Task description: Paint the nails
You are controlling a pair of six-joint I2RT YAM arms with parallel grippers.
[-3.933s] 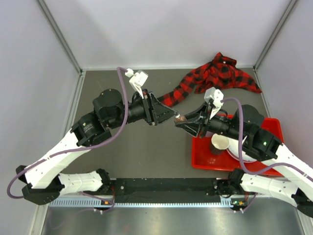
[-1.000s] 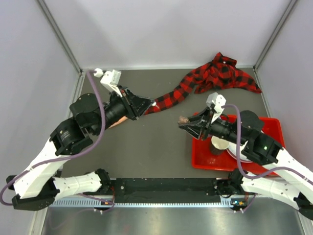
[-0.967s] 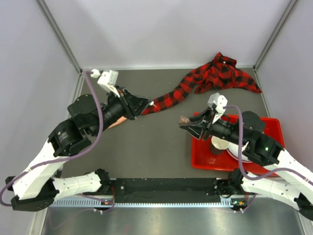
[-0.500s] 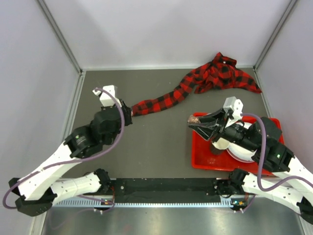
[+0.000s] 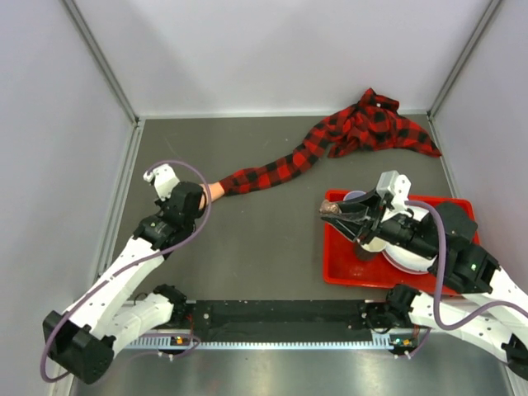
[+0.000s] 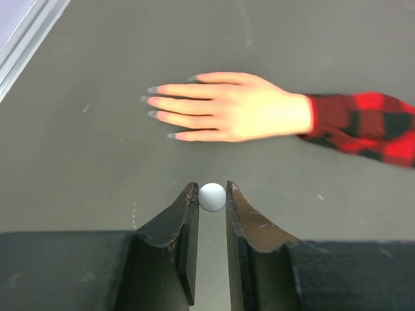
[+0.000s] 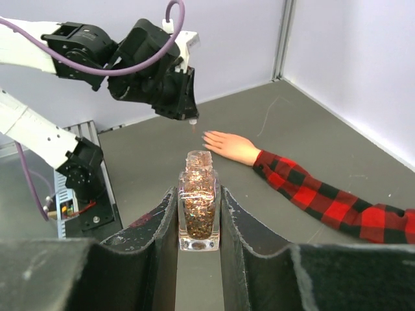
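Note:
The pale mannequin hand (image 6: 237, 107) lies palm down on the grey table, fingers pointing left, and its nails (image 6: 145, 100) look greyish. A red-and-black plaid sleeve (image 6: 363, 123) runs off to the right. My left gripper (image 6: 212, 189) hovers just short of the hand, shut on a small round white cap (image 6: 212, 197). From above, the left wrist (image 5: 186, 200) sits left of the hand (image 5: 214, 190). My right gripper (image 7: 200, 194) is shut on an uncapped clear bottle of coppery glitter polish (image 7: 200, 210), held upright over the tray's left edge (image 5: 330, 209).
A red tray (image 5: 334, 268) at the right holds a white cup (image 5: 371, 240) and a white bowl (image 5: 406, 256). The rest of the plaid shirt (image 5: 375, 124) is bunched at the back right. Grey walls close in the table.
My left arm has drawn back to the left and lowered, uncovering the mannequin hand. The right gripper with the bottle has drifted slightly right over the tray.

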